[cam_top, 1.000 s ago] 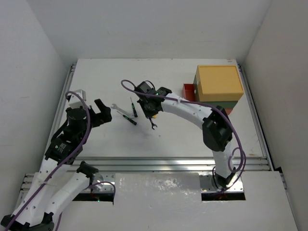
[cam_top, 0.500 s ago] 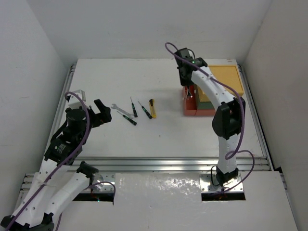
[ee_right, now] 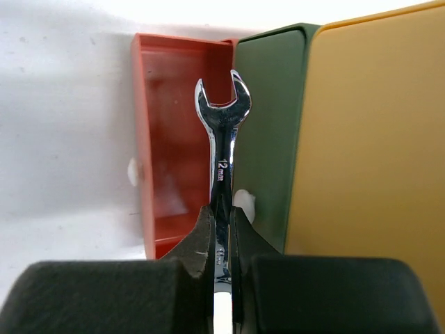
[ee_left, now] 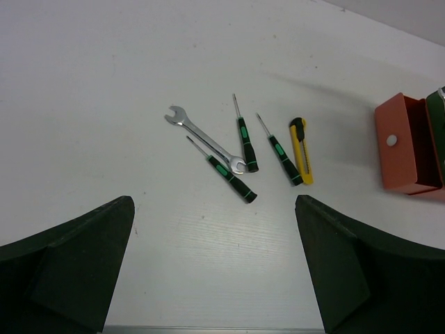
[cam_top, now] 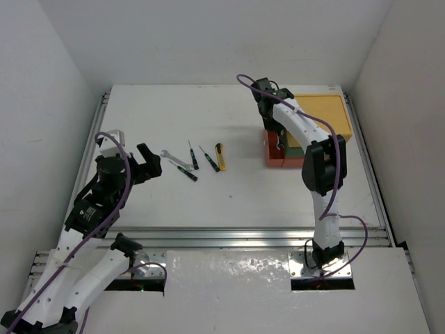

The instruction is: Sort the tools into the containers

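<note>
My right gripper point(ee_right: 221, 216) is shut on a silver wrench point(ee_right: 222, 136) and holds it above the pulled-out red-orange drawer point(ee_right: 174, 139), beside the dark green box point(ee_right: 268, 118) and the yellow box point(ee_right: 375, 139). In the top view that gripper point(cam_top: 279, 129) hangs over the red drawer point(cam_top: 271, 158) at the left of the stack. A second wrench point(ee_left: 201, 136), three black-and-green screwdrivers point(ee_left: 245, 136) point(ee_left: 278, 152) point(ee_left: 224, 170) and a yellow utility knife point(ee_left: 302, 142) lie together on the table. My left gripper point(ee_left: 212, 209) is open and empty, short of them.
The stacked boxes point(cam_top: 323, 115) stand at the table's back right, near the right wall. A metal rail point(cam_top: 229, 236) runs along the near edge. The tools lie at mid-left point(cam_top: 195, 161), right of my left gripper point(cam_top: 154, 161).
My right gripper lifted the wrench from the middle of the table and carried it right to above the red drawer. The left arm has not moved.
</note>
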You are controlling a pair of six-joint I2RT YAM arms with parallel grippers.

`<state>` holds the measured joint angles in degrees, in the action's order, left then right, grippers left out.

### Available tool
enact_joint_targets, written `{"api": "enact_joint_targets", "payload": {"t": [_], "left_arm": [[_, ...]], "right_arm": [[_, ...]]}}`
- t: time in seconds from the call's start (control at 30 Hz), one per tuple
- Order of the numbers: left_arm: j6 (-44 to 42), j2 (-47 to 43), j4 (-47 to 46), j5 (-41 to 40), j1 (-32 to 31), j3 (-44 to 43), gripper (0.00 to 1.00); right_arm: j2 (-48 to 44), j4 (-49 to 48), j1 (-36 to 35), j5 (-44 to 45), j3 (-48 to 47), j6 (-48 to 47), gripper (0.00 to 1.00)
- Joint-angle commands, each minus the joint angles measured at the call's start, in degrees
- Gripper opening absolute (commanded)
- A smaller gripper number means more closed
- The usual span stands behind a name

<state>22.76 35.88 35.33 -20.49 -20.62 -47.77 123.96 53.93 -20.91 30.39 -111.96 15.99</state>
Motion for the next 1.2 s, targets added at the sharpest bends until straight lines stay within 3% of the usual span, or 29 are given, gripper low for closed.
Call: {"api": "enact_joint_targets", "payload": {"t": [0.0, 0.17, 0.33, 0.6, 0.8, 0.87, 1.0, 1.17], "left_arm": [[-0.6, 0.4, -2.4, -0.2, -0.5, -0.4, 1.0], [-0.6, 0.5, -2.4, -0.3, -0.5, -0.5, 1.0], [-0.5, 0.8, -2.3, -0.5, -0.5, -0.5, 1.0], [0.5, 3.8, -1.1, -2.0, -0.5, -2.1, 1.0], [16.0, 16.1, 1.1, -4.5, -0.3, -6.4, 1.0], [22.3, 23.3, 0.3, -7.0, -0.2, -8.7, 1.0], [33.8, 39.3, 8.9, -12.3, 0.0, -19.4, 0.99], [41.3, 60.9, 16.3, -12.0, 1.2, -34.1, 0.93]], "right_arm": [[-0.2, -1.9, 0.2, 3.0, -0.4, -1.2, 0.0], [-0.4, -2.1, 0.3, 1.6, 0.8, -1.0, 0.14], [-1.1, -2.6, 0.3, 0.5, 1.1, -1.4, 0.36], [-3.5, -1.2, -0.4, -4.7, 0.5, -0.4, 0.46], [-14.8, -3.4, -6.1, -13.6, 5.3, -0.5, 0.67], [-20.2, -4.4, -9.1, -16.1, 8.0, 0.0, 0.69], [-31.1, -7.8, -13.0, -19.7, 19.7, 2.2, 0.7], [-43.3, -14.1, -15.7, -22.1, 36.1, 4.6, 0.73]]}}
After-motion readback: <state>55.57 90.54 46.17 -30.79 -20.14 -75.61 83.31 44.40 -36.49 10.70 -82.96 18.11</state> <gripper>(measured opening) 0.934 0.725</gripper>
